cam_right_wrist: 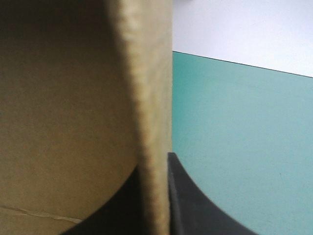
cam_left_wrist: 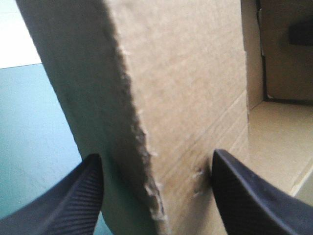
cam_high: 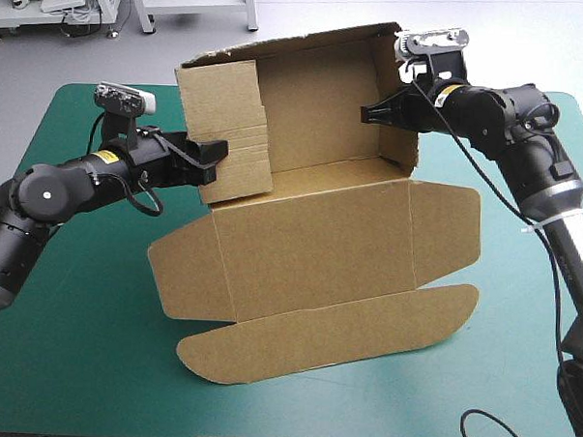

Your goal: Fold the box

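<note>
The brown box (cam_high: 310, 239) sits mid-table with its back and side walls raised and its lid (cam_high: 335, 327) flat toward the front. My left gripper (cam_high: 215, 157) is at the left side wall (cam_high: 223, 119). In the left wrist view, that gripper (cam_left_wrist: 156, 154) is open and straddles the wall's edge (cam_left_wrist: 146, 161), one finger on each side. My right gripper (cam_high: 369, 113) reaches over the right side wall (cam_high: 399, 146) from outside. In the right wrist view, that gripper (cam_right_wrist: 154, 164) is shut on the board's edge (cam_right_wrist: 151, 98).
The teal-green cover (cam_high: 73, 344) shows to the left, right and front of the box. The table's far edge (cam_high: 113, 87) runs close behind the raised back wall. Both arms reach in from the sides at wall height.
</note>
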You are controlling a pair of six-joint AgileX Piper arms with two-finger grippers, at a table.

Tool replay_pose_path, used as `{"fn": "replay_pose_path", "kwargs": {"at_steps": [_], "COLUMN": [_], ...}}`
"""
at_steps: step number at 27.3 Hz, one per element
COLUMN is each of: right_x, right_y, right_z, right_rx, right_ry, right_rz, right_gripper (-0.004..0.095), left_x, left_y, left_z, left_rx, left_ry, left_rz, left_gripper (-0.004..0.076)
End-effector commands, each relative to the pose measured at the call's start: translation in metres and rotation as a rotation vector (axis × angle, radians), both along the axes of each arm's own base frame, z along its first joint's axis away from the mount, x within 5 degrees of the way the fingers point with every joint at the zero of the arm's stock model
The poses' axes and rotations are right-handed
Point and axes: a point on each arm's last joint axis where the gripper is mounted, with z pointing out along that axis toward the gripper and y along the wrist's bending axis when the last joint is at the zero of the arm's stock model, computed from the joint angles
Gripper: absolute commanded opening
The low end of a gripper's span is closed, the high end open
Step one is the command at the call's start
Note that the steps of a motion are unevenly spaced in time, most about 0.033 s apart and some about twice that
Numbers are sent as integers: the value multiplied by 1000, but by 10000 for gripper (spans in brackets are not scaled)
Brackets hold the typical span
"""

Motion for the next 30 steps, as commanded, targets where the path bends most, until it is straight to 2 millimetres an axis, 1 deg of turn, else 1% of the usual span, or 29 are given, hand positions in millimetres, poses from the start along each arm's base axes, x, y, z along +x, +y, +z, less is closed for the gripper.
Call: {"fn": "replay_pose_path", "kwargs": {"at_steps": [1, 4, 7, 10, 11, 12, 13, 15, 16, 17, 23, 24, 25, 26, 29, 30], "right_x": [-11, -11, -13, -13, -14, -14, -14, -13, -12, -11, 1, 5, 7, 11, 14, 16], "right_y": [-1, 2, 6, 6, 6, 6, 7, 7, 8, 9, 14, 16, 17, 18, 20, 21], "right_z": [30, 29, 28, 22, 19, 16, 14, 10, 8, 4, -24, -33, -37, -46, -64, -74], "right_rx": [99, 111, 104, 82, 73, 61, 54, 47, 44, 47, -9, -22, -30, -49, -103, -132], "right_ry": [-129, -119, -103, -51, -28, -4, 14, 46, 58, 80, 227, 264, 279, 328, 422, 475], "right_rz": [-9, 1, 22, 29, 32, 35, 37, 43, 45, 50, 63, 65, 65, 69, 95, 109], "right_gripper": [-14, -14, -14, -14, -14, -15, -15, -15, -15, -15, -15, -15, -15, -15, -15, -14], "left_x": [1, 10, 21, 32, 34, 35, 36, 36, 36, 36, 35, 34, 35, 36, 39, 43], "left_y": [-5, -17, -31, -39, -41, -41, -41, -41, -41, -41, -42, -42, -42, -43, -45, -47], "left_z": [18, 7, -9, -19, -21, -21, -21, -22, -22, -22, -24, -25, -26, -30, -42, -53], "left_rx": [-62, -40, -13, -9, -10, -20, -22, -17, -10, 1, 16, 21, 28, 54, 108, 135], "left_ry": [-81, -56, -5, 13, 11, 9, 7, 0, -4, -10, 13, 17, 22, 37, 92, 142], "left_rz": [53, 38, 24, 41, 43, 47, 50, 49, 46, 41, 23, 19, 16, 8, -18, -36], "left_gripper": [427, 395, 388, 380, 356, 311, 248, 90, 24, -5, -9, -9, -9, -9, -9, -9]}}
